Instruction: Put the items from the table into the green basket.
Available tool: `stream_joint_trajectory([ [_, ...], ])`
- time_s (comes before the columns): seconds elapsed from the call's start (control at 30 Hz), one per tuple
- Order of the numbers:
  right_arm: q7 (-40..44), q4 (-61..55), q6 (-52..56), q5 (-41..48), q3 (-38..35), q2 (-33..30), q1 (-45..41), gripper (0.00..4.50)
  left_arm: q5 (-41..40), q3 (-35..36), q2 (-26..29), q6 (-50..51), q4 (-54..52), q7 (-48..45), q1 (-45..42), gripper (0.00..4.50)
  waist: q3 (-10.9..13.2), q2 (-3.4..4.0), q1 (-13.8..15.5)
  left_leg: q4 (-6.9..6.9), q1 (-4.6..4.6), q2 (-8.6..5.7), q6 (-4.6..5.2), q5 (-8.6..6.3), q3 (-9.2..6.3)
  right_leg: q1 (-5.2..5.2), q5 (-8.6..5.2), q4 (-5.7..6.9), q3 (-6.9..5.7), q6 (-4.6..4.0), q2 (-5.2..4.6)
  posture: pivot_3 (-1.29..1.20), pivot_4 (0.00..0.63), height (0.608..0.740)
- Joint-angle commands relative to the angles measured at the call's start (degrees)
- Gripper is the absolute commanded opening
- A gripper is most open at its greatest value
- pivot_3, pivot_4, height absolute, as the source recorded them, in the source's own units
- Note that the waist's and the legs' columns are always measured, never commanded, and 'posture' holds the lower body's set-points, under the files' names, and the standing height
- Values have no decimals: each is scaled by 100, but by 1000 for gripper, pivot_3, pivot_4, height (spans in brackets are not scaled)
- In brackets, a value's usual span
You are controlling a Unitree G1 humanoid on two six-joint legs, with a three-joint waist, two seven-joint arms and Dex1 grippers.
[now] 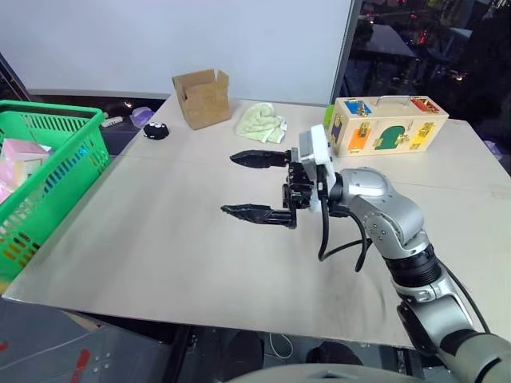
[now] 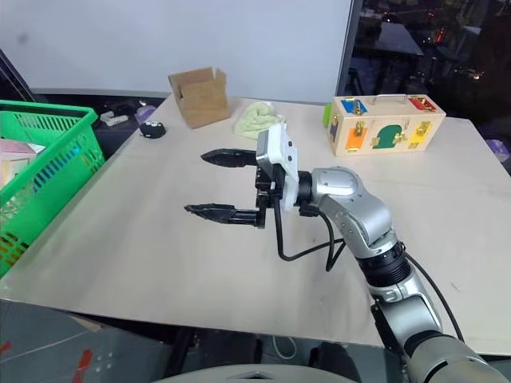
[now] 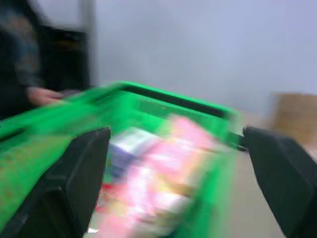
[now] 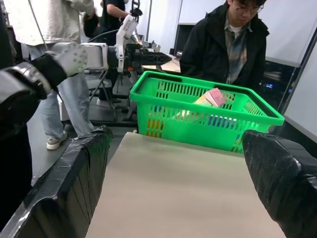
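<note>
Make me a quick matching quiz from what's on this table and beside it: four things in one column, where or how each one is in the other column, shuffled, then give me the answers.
Things:
1. pink carton
2. cardboard box
3. right gripper
4. wooden toy case

Places or states:
A. open above the tabletop, holding nothing
B. inside the green basket
C. far right part of the table
D. far edge of the table, flaps open

Pairs: 1-B, 2-D, 3-A, 4-C

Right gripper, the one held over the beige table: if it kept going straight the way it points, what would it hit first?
Probably the bright green lattice plastic basket. The open right gripper points across bare beige table toward it, with nothing between, though its height against the rim is unclear.
</note>
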Motion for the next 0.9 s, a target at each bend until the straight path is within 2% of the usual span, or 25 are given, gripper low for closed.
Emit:
stream_joint_trajectory([
  [0.03,30,-83,-77,30,-157,-76,-96,4500,-609,-403,-587,493,-1873,393,195,4451,0,7,24,0,2,2,0,0,3,1,0,5,2,0,-10,281,0,740],
  [0.17,-28,-156,-33,-35,-252,-297,39,4500,-582,-1032,-1214,487,-2872,756,430,4451,-2,4,40,0,6,-18,1,0,5,9,2,7,7,2,-10,272,0,740],
  [0.27,-118,-333,62,-66,-428,-673,310,4500,-469,-1746,-1470,556,-3638,792,844,4451,-5,0,35,1,4,-20,1,1,6,10,2,4,11,3,-5,249,0,740],
  [0.43,-450,-818,330,-241,-813,-1531,1141,4500,-329,-2687,-1765,582,-4434,1162,1103,4451,-11,-7,43,2,-1,-30,1,1,5,10,2,-4,18,3,-7,215,0,740],
  [0.57,-1025,-1291,783,-458,-1319,-2207,2069,4500,-302,-3347,-1936,636,-4799,1344,1194,4451,-8,26,21,4,2,-29,2,1,9,11,-6,-4,31,-10,2,158,0,740],
  [0.7,-1344,-2093,1224,-207,-1991,-2622,3132,4500,-430,-3590,-1948,748,-4931,1331,1348,4451,-6,37,-47,6,6,-29,3,1,14,10,-8,-3,55,-11,17,99,0,740],
  [0.9,-1586,-2626,1472,-80,-2408,-2819,3886,4500,-549,-3764,-1753,899,-4907,1104,1560,4451,-7,49,-388,16,21,-29,4,1,17,17,-13,-2,75,-11,28,41,1,740],
])
